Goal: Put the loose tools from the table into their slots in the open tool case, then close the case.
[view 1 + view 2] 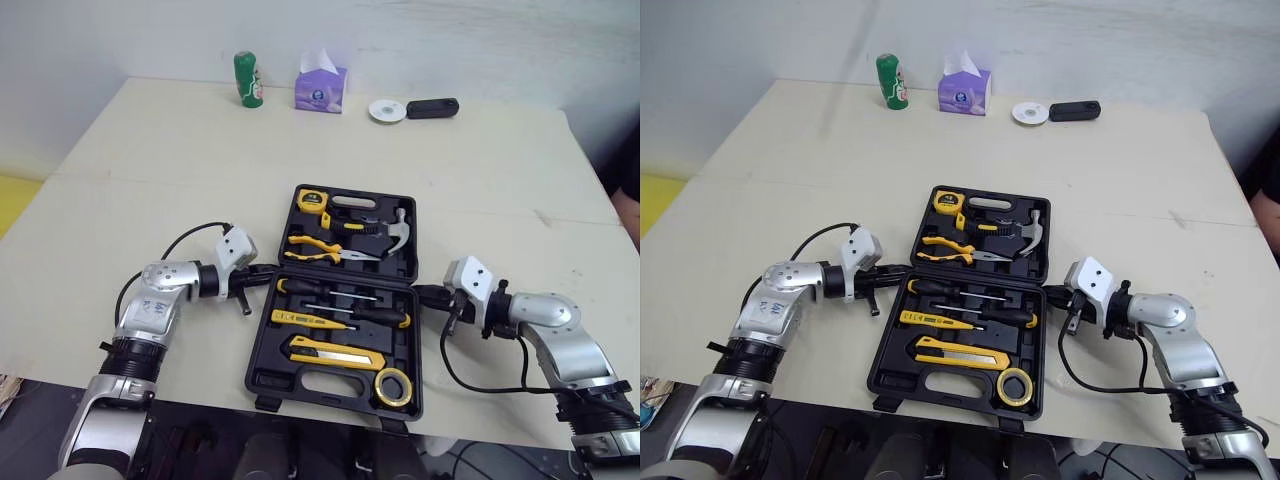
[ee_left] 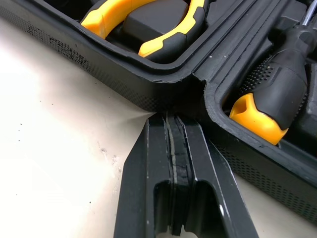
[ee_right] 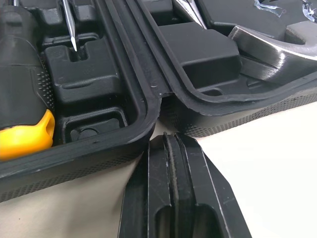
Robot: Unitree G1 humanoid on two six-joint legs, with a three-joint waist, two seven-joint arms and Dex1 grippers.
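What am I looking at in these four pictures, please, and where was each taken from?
This is a humanoid robot at a table. The two wide pictures come from cameras in its head, looking down over its arms. The two close-ups come from a camera on each wrist, looking along the fingers. An open tool case lies before it, with a hammer, pliers and screwdrivers in their slots. The left gripper and the right gripper are both shut, holding nothing, tips at the case's hinge on either side. At the far edge stand a green can and a tissue box.

The tool case (image 2: 99, 74) runs off both wrist views' edges; the far white disc (image 1: 387, 110) is a CD.
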